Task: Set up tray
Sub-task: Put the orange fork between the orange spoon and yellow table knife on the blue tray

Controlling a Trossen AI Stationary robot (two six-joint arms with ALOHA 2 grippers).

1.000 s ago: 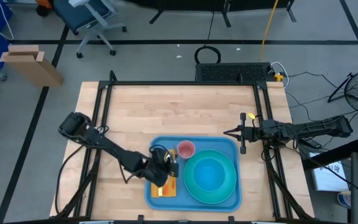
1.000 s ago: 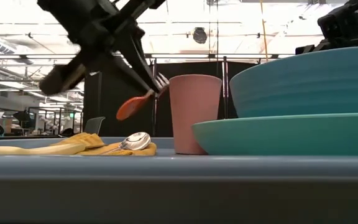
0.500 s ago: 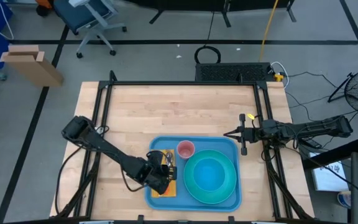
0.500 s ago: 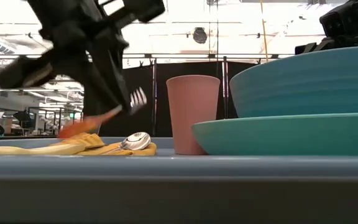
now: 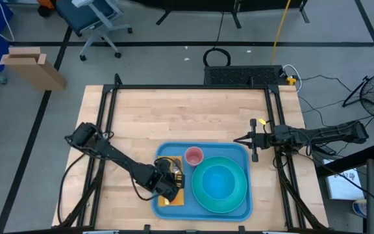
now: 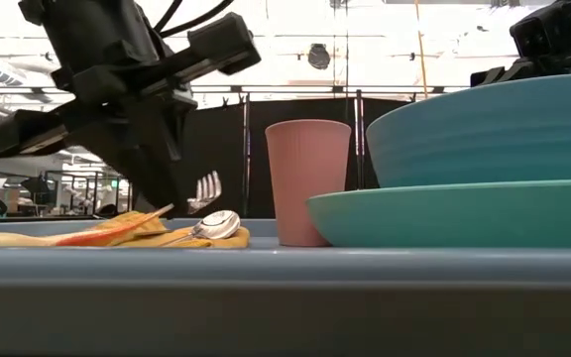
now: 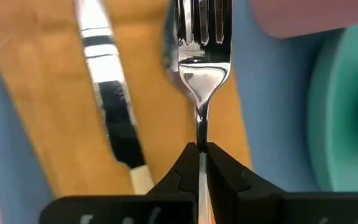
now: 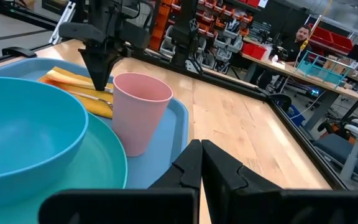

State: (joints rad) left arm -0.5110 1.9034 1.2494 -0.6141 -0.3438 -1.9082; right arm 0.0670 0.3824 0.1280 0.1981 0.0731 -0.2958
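Step in hand: placing cutlery. The left gripper (image 7: 201,163) is clamped on the handle of a fork (image 7: 201,74) and holds it low over the yellow napkin (image 7: 48,93), on the left part of the tray (image 5: 242,153).
Fork state: in the low view its orange handle end (image 6: 107,231) lies at or just above the napkin while the tines are raised; I cannot tell whether it touches.
Fork axis: long axis in line with the gripper, tines pointing away from the fingers, roughly parallel to the knife (image 7: 110,99) beside it.
Neighbours: a spoon (image 6: 214,225) lies on the napkin; the pink cup (image 5: 194,156) stands just past the tines; the bowl (image 5: 219,179) sits in the plate (image 5: 239,198) on the tray's right part.
Tray position: near edge of the table (image 5: 187,110), centred between the arms, long axis left to right.
Right gripper (image 8: 199,163): fingers closed together, holding nothing, waiting by the tray's far right corner.
Next move (judgement): lower the tines flat, keep the fork parallel to the knife and clear of the cup, then release.
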